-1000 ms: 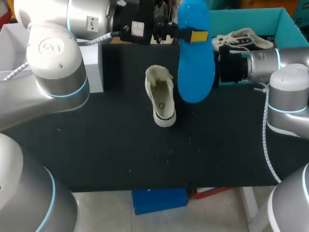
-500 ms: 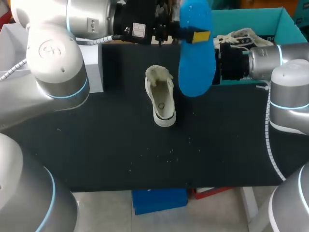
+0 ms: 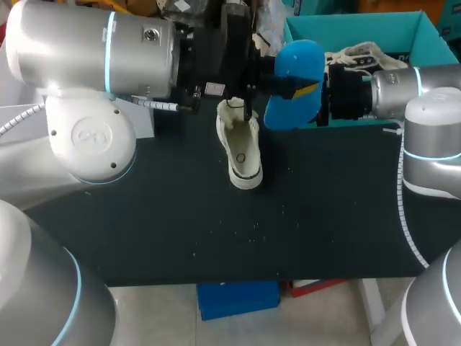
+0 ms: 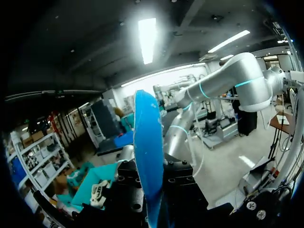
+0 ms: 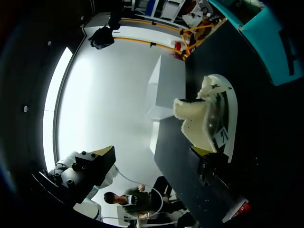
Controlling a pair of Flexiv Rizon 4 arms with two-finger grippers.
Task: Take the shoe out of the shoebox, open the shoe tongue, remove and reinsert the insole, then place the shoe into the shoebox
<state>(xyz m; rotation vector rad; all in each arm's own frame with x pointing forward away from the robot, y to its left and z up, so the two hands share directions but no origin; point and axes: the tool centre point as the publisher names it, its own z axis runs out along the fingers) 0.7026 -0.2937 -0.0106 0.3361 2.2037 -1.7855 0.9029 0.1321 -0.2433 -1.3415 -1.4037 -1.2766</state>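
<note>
My left gripper, clamped on the blue foam insole, has tipped it from flatter to more upright, just far-right of the white canvas shoe mid-table. I judge reinsertion is next. My right gripper is spread, empty.

The shoe lies on the table's middle, the insole up right of it, the shoebox behind that

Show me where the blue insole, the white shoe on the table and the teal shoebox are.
blue insole (image 3: 297, 63): head view, its broad upper part.
white shoe (image 3: 242, 150): head view, its middle.
teal shoebox (image 3: 374, 27): head view, its far wall.
</note>
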